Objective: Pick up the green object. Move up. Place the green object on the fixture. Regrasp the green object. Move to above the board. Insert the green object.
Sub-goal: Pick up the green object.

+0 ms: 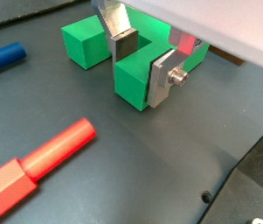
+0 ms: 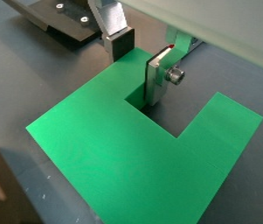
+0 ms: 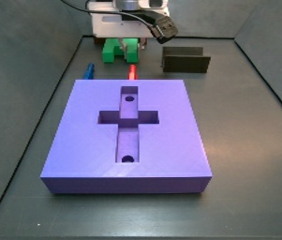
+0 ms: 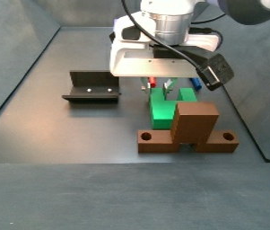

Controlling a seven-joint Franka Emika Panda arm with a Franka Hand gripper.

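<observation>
- Near the floor's far edge, I see my gripper (image 1: 145, 63) straddling one prong of the small bright green U-shaped piece (image 1: 131, 83), fingers clamped on it.
- Lifting, dark fixture (image 3: 185, 61), purple board (image 3: 128, 131): all ahead, I judge.

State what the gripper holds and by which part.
The gripper straddles one prong of the green object; its fingers clamp it.
</observation>
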